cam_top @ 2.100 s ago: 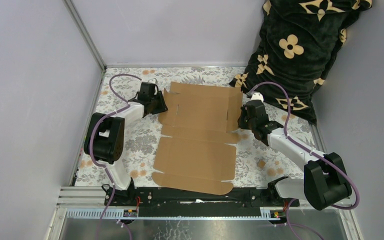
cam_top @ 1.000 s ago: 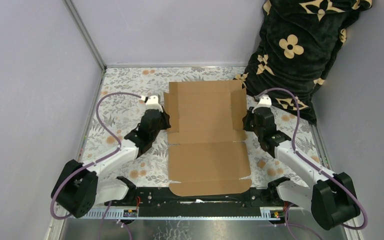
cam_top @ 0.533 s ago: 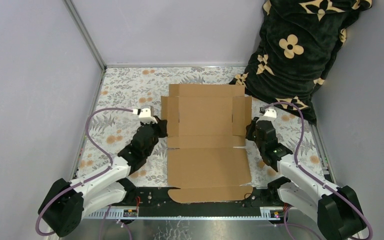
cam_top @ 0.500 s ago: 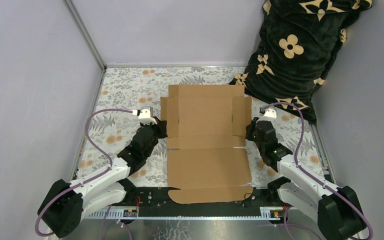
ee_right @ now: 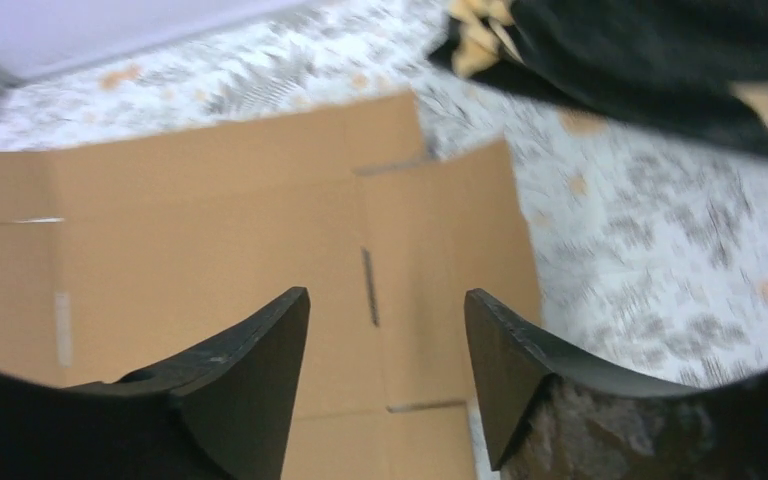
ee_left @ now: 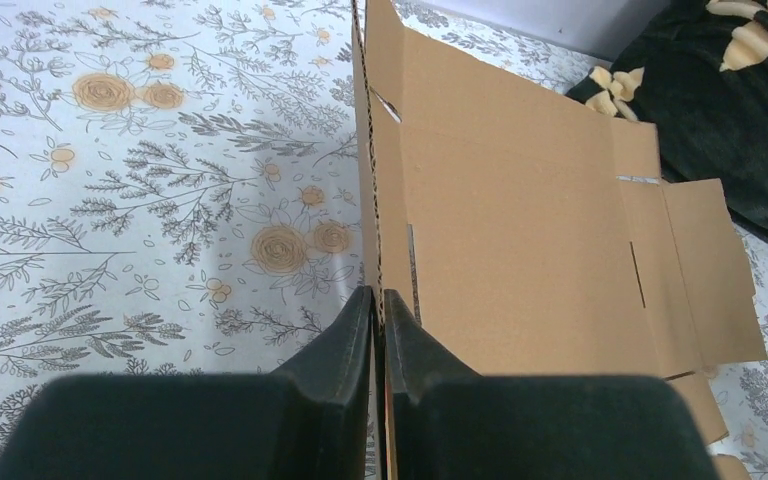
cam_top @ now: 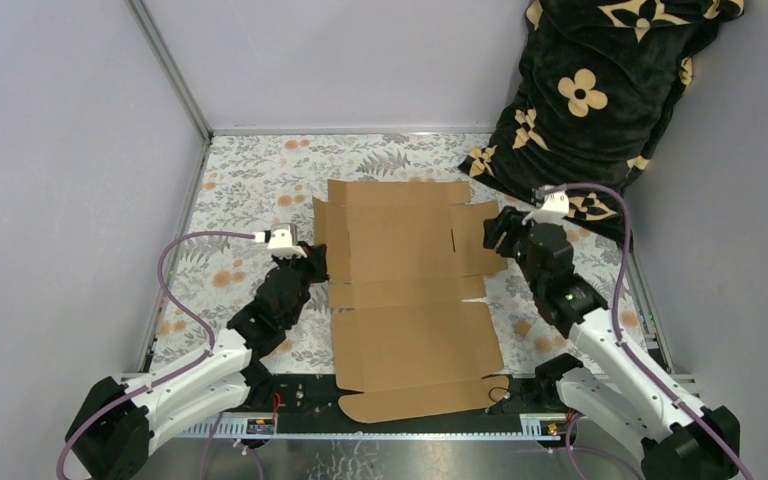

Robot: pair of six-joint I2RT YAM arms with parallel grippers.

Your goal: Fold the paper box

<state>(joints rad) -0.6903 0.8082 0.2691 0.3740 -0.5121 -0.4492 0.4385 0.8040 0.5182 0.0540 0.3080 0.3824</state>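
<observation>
Left hand (ee_left: 378, 293) pinches plain brown paper box (ee_left: 520, 230) flap; right hand (ee_right: 385, 296) gapes.

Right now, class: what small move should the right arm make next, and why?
Probably move the open right gripper away from the right flap. The left gripper pinches the left flap of the paper box, holding it raised, while the right jaws hang open above their flap, which lies unheld.

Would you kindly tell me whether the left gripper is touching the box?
Touching. The left wrist view shows the left gripper pinched shut on the raised left edge of the box, with no gap on either side.
</observation>
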